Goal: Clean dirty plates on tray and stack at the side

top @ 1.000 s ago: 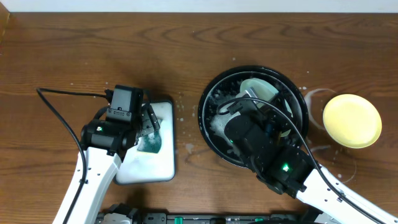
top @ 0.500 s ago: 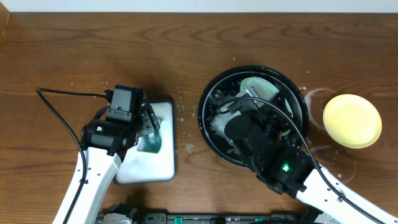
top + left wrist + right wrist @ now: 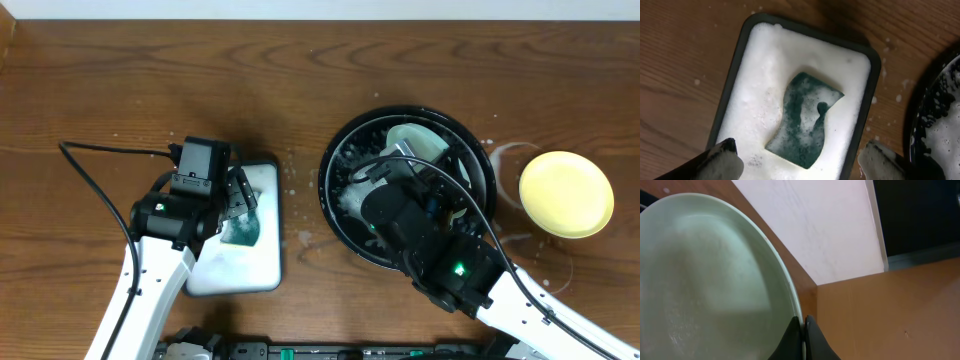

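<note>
Currently left tool (image 3: pixel 801 160) gapes wide over the foamy sponge (image 3: pixel 802 120); right tool (image 3: pixel 803 330) pinches a mint plate (image 3: pixel 705 280), arm covering tray (image 3: pixel 330 170).

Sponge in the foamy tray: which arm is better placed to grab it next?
Left. The left gripper hangs open directly over the sponge in the white tray, while the right gripper is shut on a mint plate over the black tray.

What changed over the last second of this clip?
Nothing visibly changed. The left gripper stays open above the green sponge in the foamy white tray. The right gripper stays clamped on the rim of the pale plate over the black tray. The yellow plate sits where it was.
</note>
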Controlling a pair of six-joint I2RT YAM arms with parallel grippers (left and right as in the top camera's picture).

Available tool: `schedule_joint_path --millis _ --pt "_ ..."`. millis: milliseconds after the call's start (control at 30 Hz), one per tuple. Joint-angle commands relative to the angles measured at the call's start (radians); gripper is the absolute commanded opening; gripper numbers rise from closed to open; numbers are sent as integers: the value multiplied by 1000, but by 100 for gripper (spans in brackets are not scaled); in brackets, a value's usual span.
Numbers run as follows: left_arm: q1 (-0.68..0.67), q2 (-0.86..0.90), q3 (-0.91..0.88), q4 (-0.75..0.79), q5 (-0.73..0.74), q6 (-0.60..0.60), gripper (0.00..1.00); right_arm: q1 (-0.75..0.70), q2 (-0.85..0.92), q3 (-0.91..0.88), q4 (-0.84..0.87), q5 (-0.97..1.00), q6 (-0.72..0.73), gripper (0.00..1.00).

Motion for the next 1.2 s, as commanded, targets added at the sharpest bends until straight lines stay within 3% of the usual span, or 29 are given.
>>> schedule_joint_path --millis 0,1167 --pt "5 -2 28 -2 -12 6 82 10 3 6 3 32 19 1" --pt "5 -2 28 -2 -13 6 82 9 3 6 4 43 19 1"
